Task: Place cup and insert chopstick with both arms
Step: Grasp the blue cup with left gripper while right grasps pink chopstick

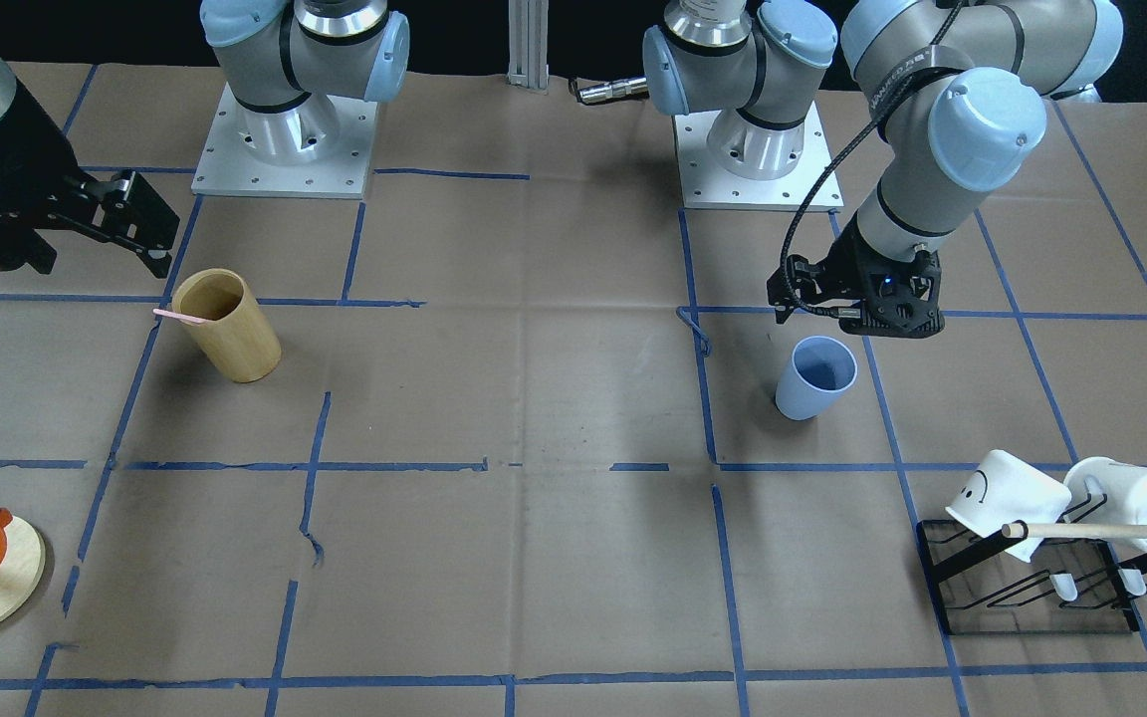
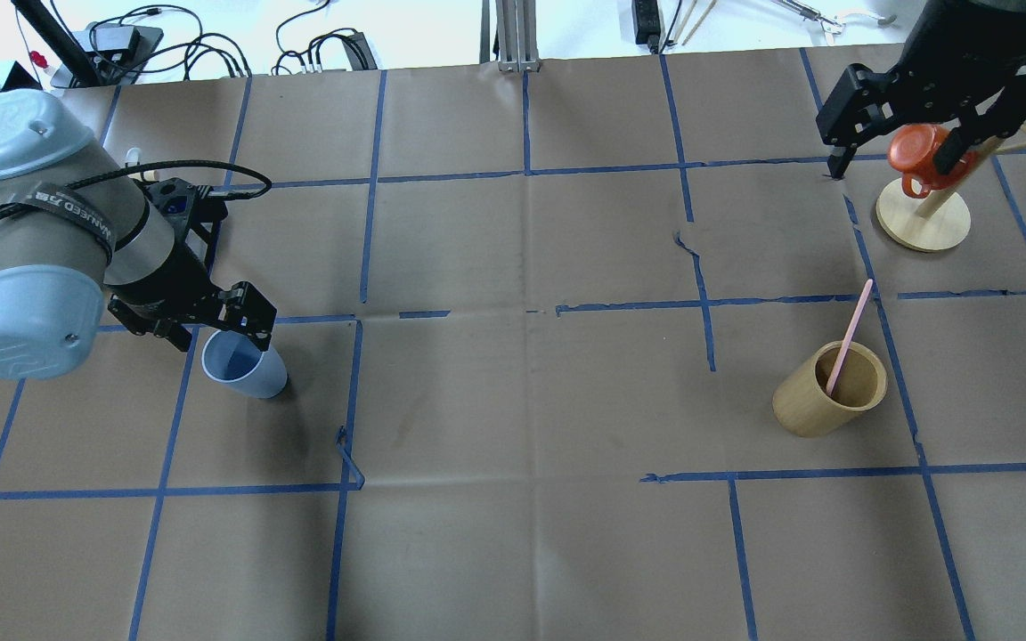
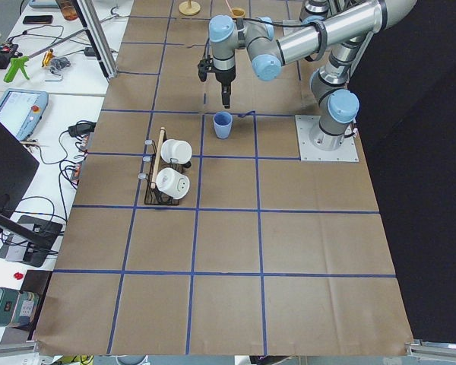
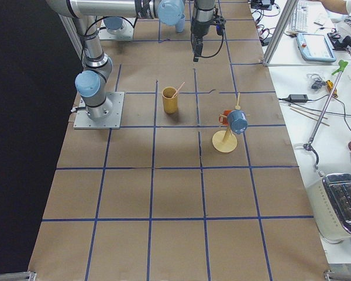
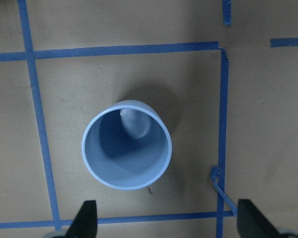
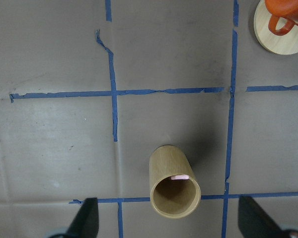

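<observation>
My left gripper point(image 5: 169, 222) hung open and empty, its two fingers spread wide, directly over a blue cup point(image 5: 126, 151). The cup stood upright on the paper-covered table point(image 5: 268, 124), mouth up, below the gap between those fingers and touching neither. My right gripper point(image 6: 170, 220) was likewise open and held nothing, high above a wooden tumbler point(image 6: 174, 191). A pink chopstick point(image 2: 847, 343) leaned inside that tumbler, its upper end standing clear above the rim. An orange mug point(image 6: 288, 12) on a round wooden stand point(image 6: 275, 45) sat off to one side of the right gripper, well apart from the tumbler. I judged the cup to be light, thin-walled and smooth, so a little slippery, and narrower toward its base. I would take it at the rim, one finger inside and one outside, with a gentle squeeze. The chopstick looked thin, stiff and very light, likely to pivot in a loose pinch. Its bare upper part above the rim seemed the place to grip.
</observation>
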`<state>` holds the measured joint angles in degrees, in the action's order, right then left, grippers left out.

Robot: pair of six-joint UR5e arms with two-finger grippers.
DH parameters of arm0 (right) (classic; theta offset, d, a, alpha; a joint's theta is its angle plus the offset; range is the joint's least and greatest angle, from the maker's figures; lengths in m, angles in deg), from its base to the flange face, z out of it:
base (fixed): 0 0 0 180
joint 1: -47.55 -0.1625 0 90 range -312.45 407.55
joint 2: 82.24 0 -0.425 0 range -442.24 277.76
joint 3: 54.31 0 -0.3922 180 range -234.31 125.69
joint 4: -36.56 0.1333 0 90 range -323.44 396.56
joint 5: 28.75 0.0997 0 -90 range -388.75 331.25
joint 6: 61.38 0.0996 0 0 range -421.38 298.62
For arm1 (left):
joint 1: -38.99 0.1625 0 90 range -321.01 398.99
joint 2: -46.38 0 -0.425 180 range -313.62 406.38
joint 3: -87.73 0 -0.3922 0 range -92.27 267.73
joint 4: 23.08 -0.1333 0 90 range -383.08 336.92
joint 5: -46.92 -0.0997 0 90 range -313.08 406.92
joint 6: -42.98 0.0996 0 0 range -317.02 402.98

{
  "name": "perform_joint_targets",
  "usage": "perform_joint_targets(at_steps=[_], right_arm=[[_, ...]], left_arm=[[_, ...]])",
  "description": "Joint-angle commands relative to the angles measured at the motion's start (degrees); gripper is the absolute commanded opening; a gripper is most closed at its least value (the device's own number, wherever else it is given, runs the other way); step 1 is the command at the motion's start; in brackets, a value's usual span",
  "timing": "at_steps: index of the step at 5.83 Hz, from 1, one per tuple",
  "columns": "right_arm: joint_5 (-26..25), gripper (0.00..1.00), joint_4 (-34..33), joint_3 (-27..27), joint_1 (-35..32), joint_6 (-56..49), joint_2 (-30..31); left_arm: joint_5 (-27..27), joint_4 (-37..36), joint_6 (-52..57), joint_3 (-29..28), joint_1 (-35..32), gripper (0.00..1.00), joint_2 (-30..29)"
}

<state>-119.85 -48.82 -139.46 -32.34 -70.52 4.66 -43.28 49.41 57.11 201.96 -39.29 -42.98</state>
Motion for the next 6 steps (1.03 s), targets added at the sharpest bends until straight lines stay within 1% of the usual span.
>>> perform_joint_targets(at_steps=[1,2,3,4,5,6], right_arm=[[-0.1,0.99,-5.7,-5.5,1.5,-2.5,1.1],[-0.1,0.99,-9.2,-10.1,2.0,-2.6,2.1],[-0.1,0.99,-13.4,-16.0,3.9,-4.3,3.8],[0.0,1.00,-18.4,-21.2,5.3,-5.3,4.8],[0.2,1.00,-20.7,-24.5,5.1,-4.8,4.9],[0.2,1.00,-20.9,-25.6,5.2,-5.0,4.9]], left_arm=[[0.0,-0.9,-0.1,0.4,-0.1,0.98,-1.9],[0.0,-3.0,-0.1,0.4,-0.2,0.98,-3.4],[0.0,-6.5,-0.1,0.5,-1.0,0.98,-6.1],[0.0,-6.8,-0.1,0.5,-1.1,0.98,-8.0],[0.0,-6.7,-0.1,0.5,-1.0,0.94,-8.9],[-0.1,-6.7,-0.8,1.0,-1.0,0.49,-9.0]])
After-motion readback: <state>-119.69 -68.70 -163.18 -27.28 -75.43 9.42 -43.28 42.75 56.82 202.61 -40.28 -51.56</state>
